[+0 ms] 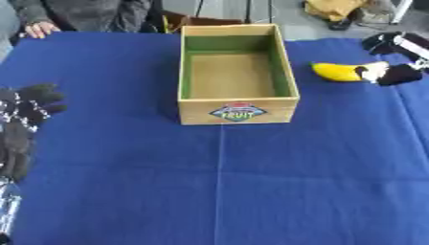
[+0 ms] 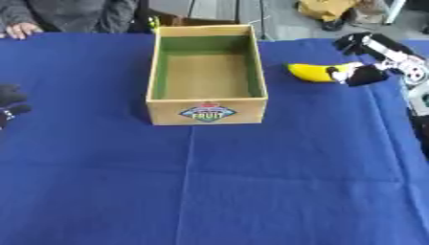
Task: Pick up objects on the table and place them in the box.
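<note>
Right hand (image 2: 362, 72) has its fingers curled on the stem end of the banana (image 2: 311, 72), which lies on the blue cloth (image 2: 251, 182) beside the box's (image 2: 207, 111) right wall. Risk: an end-only hold may let the fruit swing or slip in transfer. Count: one banana, one box, empty. Left hand (image 1: 25, 107) idles relaxed at the left edge.

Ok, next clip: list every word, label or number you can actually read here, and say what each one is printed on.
"FRUIT": on the diamond-shaped label on the near wall of the wooden box.
Above that word the label has a small red part; any lettering there is too blurred to read.
Nothing legible on the banana, the blue tablecloth, or the robot's hands, left hand and right hand.
</note>
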`<action>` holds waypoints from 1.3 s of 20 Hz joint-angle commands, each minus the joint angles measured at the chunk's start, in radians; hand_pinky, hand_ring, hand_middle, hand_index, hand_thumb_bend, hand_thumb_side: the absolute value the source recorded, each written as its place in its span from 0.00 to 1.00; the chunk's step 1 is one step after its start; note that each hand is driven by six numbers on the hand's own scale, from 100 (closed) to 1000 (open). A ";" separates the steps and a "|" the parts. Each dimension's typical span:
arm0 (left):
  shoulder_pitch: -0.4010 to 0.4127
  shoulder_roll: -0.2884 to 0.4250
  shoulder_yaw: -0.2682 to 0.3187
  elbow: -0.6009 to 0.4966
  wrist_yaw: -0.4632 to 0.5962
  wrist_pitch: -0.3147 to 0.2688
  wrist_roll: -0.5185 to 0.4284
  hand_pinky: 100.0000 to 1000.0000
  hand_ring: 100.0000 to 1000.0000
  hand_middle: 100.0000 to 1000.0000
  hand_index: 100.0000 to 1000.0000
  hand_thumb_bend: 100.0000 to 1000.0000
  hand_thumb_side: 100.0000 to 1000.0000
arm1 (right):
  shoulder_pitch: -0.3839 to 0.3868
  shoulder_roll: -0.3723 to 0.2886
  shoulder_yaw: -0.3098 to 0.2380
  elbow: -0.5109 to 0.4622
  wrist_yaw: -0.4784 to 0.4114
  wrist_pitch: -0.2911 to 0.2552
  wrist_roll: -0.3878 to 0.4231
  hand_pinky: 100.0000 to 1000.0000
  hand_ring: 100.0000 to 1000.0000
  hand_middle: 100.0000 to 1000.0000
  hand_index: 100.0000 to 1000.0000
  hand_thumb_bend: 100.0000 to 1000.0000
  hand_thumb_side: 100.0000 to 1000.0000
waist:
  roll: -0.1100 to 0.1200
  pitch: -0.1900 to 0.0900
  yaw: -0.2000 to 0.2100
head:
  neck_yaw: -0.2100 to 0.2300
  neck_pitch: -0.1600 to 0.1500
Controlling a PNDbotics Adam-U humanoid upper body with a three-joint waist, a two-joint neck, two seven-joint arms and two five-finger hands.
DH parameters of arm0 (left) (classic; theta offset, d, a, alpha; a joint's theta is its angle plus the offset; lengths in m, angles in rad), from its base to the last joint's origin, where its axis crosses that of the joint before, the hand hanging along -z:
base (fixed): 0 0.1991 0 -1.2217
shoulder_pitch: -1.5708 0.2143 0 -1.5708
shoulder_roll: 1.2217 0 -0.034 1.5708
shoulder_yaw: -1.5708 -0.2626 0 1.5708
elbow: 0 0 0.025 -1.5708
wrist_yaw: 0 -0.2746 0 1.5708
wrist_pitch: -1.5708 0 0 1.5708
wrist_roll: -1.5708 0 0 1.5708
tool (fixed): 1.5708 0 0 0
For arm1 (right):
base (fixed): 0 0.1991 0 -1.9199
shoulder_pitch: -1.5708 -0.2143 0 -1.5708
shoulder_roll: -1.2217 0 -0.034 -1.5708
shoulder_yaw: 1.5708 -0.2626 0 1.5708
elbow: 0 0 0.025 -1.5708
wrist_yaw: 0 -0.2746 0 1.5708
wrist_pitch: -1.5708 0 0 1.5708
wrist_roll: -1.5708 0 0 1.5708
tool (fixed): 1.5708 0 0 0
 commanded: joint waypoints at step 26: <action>-0.025 0.012 -0.011 -0.033 0.015 -0.001 -0.027 0.74 0.74 0.70 0.65 0.38 1.00 | -0.008 -0.033 -0.009 0.024 0.098 0.001 0.007 0.91 0.84 0.77 0.85 0.14 0.18 | -0.001 0.007 0.044 | -0.032 -0.011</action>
